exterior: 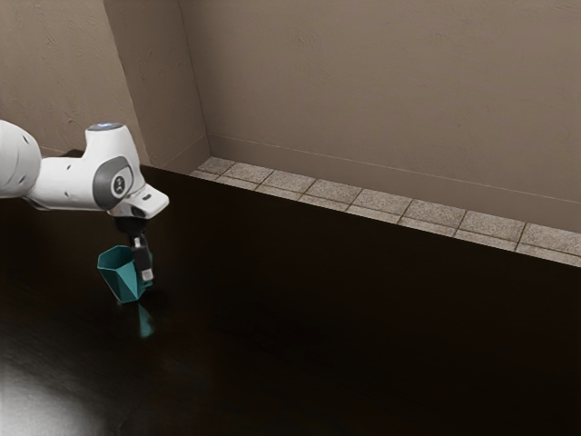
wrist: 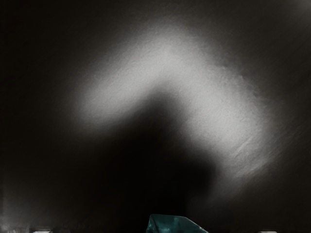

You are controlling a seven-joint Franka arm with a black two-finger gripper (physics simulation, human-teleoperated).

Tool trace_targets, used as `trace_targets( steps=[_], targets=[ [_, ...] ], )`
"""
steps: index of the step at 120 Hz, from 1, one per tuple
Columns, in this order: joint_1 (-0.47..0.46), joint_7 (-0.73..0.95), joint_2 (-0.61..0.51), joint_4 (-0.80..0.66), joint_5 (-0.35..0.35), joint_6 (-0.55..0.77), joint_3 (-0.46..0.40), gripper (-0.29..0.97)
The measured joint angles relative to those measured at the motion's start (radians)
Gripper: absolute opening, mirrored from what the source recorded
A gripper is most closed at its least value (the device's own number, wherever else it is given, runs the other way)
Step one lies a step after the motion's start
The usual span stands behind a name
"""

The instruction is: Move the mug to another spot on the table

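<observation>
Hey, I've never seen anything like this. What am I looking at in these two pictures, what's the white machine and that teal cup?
The white machine is a robot arm, rendered by a computer simulation. The black gripper at its end works as its hand. One picture comes from a camera at the arm's side. The other comes from a camera on the hand, looking down at the dark glossy table. The only object is a teal mug, which also shows just under the hand in the wrist view. The gripper pinches the mug's handle. The mug looks tilted and slightly raised, so it appears to be held.
</observation>
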Motion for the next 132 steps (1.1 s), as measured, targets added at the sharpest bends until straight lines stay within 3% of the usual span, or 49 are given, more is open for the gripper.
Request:
trace_targets(
  steps=[40, 79, 132],
  targets=[
    [-0.015, 0.001, -0.002, -0.002, 0.003, -0.001, 0.008, 0.28],
    [-0.035, 0.0, -0.002, 0.001, 0.049, 0.002, 0.026, 0.15],
    [-0.233, -0.093, -0.015, -0.003, 0.195, 0.002, 0.174, 0.08]
  ],
)
